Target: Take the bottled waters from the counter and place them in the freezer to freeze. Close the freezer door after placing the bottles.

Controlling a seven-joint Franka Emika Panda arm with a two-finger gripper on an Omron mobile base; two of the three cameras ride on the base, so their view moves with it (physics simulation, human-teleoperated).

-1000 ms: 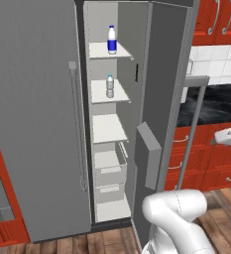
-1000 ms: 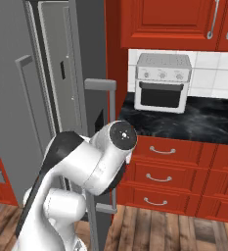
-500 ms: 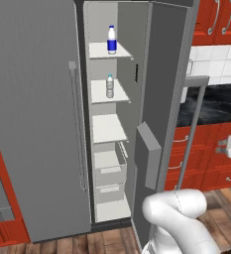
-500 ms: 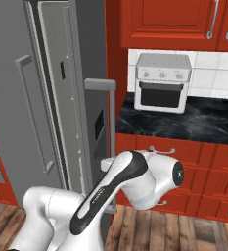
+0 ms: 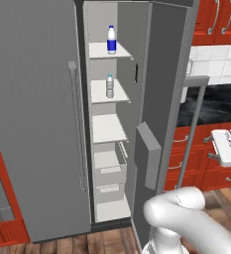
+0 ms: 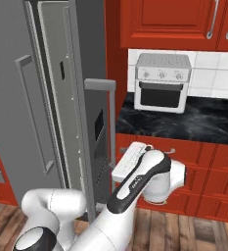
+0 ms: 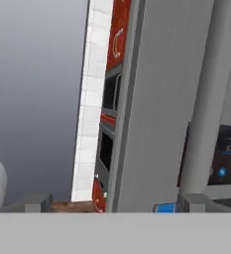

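The gripper [image 7: 112, 201] stands with fingers spread wide and empty, just beside the outer face of the open freezer door [image 7: 161, 99]. Well beyond that door, both bottled waters stand on freezer [image 5: 37, 124] shelves: the white bottle [image 5: 111, 40] on top, the clear bottle [image 5: 109, 86] one below.

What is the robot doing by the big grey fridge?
It is putting water bottles away to freeze. Both are already inside: the white bottle stands on the top shelf and the clear bottle on the shelf below it. The freezer door is wide open, not yet closed. The robot's arm is bent low in front of the red drawers, with its claw open and empty, off to the door's outer side. Closing the door looks like what is left.
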